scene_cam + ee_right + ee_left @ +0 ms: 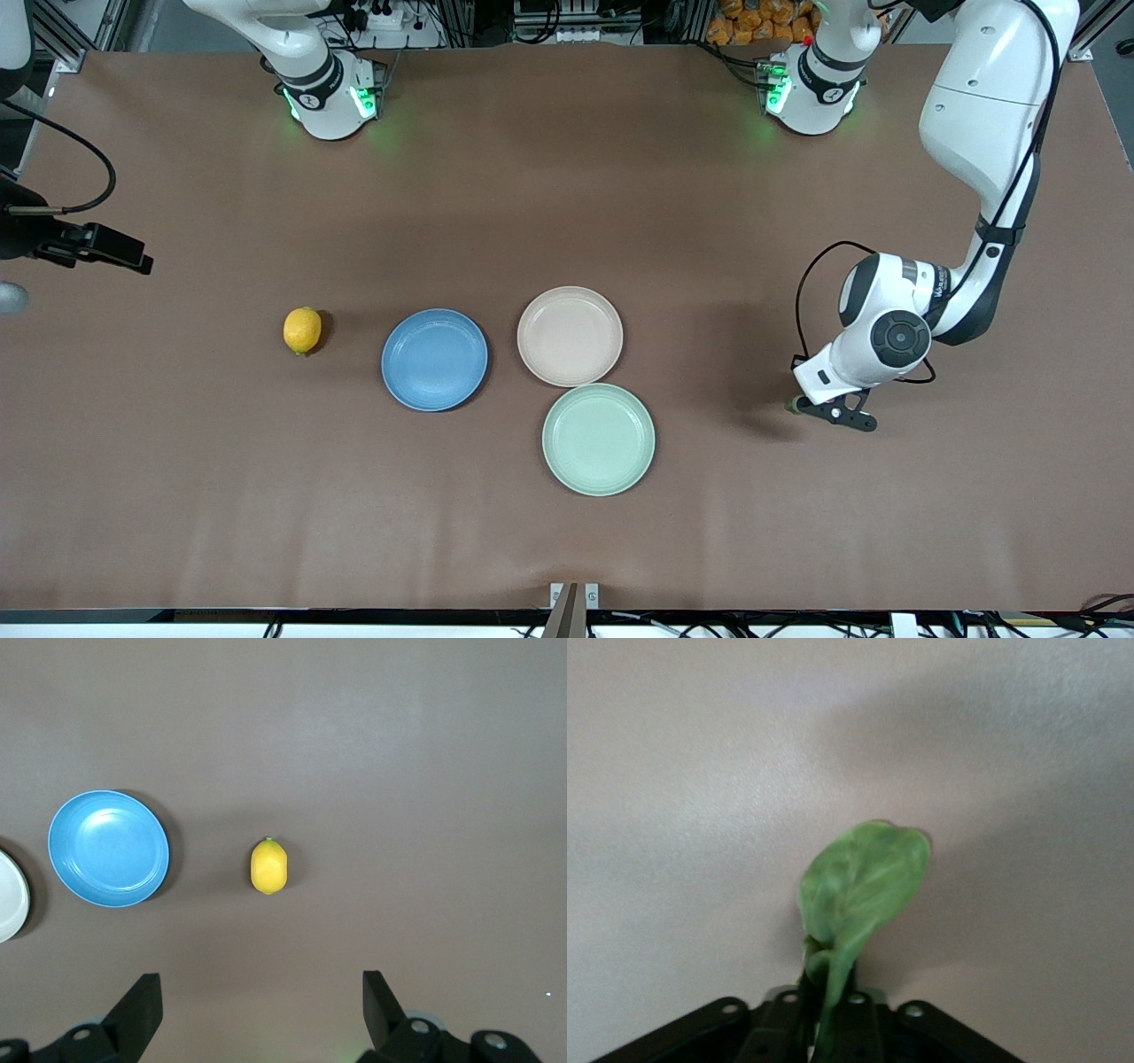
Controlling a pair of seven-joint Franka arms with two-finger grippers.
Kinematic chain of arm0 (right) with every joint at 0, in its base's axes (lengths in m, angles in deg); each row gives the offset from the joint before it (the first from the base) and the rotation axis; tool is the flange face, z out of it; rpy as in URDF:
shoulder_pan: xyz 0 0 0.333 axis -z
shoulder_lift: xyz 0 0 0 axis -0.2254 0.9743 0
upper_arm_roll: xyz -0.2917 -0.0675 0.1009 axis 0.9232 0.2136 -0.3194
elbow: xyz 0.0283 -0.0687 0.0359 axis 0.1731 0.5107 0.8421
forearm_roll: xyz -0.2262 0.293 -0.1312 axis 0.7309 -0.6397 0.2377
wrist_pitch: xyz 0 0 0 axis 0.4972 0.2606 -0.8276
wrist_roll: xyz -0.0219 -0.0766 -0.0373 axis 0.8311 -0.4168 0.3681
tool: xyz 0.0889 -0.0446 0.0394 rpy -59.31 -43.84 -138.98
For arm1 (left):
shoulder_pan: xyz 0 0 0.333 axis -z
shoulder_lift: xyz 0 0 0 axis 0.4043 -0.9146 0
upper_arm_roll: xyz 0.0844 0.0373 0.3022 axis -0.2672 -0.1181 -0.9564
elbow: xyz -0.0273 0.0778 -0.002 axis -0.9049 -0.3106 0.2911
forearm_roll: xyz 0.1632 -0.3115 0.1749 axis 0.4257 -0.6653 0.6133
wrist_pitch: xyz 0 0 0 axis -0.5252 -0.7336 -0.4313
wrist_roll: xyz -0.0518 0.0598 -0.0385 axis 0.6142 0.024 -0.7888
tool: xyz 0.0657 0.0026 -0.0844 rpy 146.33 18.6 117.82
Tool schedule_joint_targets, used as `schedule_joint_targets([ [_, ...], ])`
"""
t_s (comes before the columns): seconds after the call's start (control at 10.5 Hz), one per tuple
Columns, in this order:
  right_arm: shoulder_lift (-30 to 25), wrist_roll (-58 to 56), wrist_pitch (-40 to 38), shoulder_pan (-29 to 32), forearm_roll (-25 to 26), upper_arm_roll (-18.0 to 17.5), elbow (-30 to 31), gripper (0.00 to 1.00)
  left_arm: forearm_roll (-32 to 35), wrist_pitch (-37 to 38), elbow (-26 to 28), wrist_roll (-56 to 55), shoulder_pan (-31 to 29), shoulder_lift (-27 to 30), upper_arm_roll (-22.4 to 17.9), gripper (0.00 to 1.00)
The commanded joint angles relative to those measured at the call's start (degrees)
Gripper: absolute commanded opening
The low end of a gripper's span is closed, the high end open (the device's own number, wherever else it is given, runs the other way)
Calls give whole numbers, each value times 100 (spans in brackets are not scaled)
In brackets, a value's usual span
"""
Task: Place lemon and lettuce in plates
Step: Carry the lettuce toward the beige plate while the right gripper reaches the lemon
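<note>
The lettuce (864,881), a green leaf, sticks out from between the closed fingers of my left gripper (828,1014). In the front view that gripper (811,409) is low over the table toward the left arm's end, and only a green sliver of the lettuce (790,406) shows. The lemon (302,330) lies on the table beside the blue plate (434,359), toward the right arm's end. The beige-pink plate (570,336) stands next to the blue one. My right gripper (261,988) hangs open and empty, with the lemon (268,865) and blue plate (108,848) below it.
A mint-green plate (599,439) sits nearer the front camera, touching the beige-pink plate's rim. In the front view the right gripper (133,257) shows at the table's edge at the right arm's end. Brown table (567,549) all round.
</note>
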State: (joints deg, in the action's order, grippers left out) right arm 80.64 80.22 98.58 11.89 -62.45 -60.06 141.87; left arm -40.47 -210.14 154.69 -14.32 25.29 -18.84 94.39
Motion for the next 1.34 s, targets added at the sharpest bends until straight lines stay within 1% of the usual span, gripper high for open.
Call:
schedule_joint_targets([
  [0.0, -39, 16, -22, 44, -51, -36, 84, 100, 60, 15, 32, -388, 31, 486, 50, 0],
  [0.19, 40, -2, -5, 35, -51, -36, 198, 100, 51, 24, 23, -1063, -12, 856, 295, 0],
  [0.29, 49, -2, -13, 26, -51, -36, 251, 100, -45, 24, -64, -1319, -13, 858, 392, 0],
  [0.48, 172, -28, -22, 61, -59, -36, 286, 100, -300, 24, -344, -1908, 101, 797, 498, 0],
  [0.67, 409, -37, -5, 53, -59, -36, 286, 100, -318, 24, -443, -2304, 180, 779, 568, 0],
  [0.76, 497, -46, 48, 53, -68, -36, 286, 100, -301, 24, -460, -2532, 207, 674, 664, 0],
  [0.95, 707, -46, 84, 53, -68, -44, 286, 100, -318, 15, -662, -2727, 303, 542, 691, 0],
  [1.24, 901, -46, 197, 53, -77, -44, 286, 100, -318, 6, -741, -2946, 400, 401, 691, 0],
])
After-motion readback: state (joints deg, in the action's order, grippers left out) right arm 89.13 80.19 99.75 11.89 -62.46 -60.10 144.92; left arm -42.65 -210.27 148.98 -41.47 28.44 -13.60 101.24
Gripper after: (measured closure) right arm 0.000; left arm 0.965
